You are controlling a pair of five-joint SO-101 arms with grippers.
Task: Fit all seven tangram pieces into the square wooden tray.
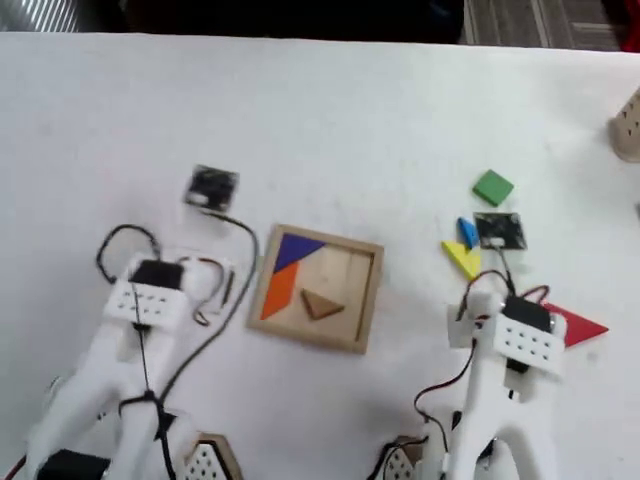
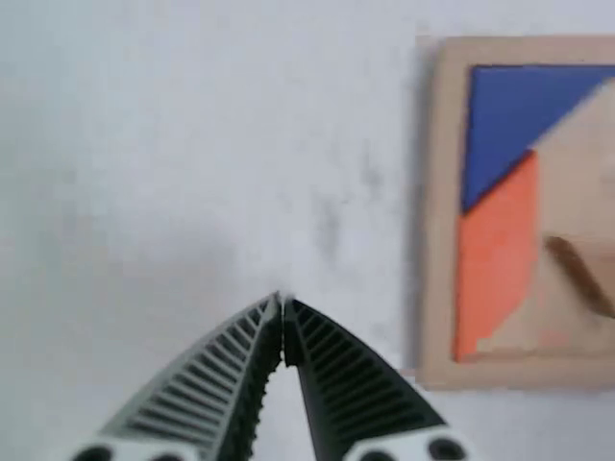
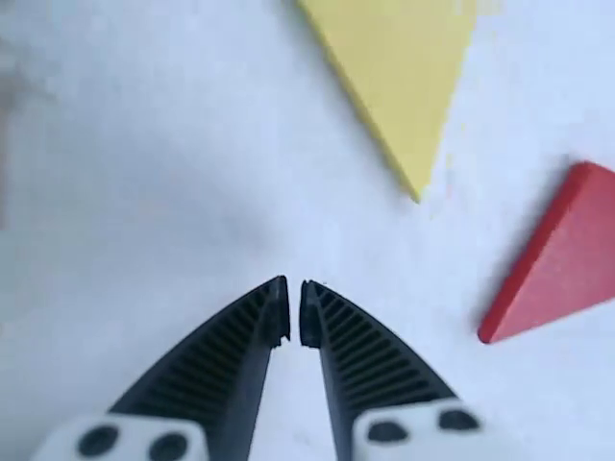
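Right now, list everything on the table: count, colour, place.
wooden tray: 1, light wood, table centre
large blue piece: 1, blue, in tray, far left corner
orange piece: 1, orange, in tray, along left wall
brown triangle: 1, brown, in tray, near side
green square: 1, green, on table right of tray
small blue piece: 1, blue, beside yellow triangle
yellow triangle: 1, yellow, right of tray
red triangle: 1, red, far right
table: 1, white
left gripper: 1, shut, beside tray
right gripper: 1, shut, near yellow and red triangles
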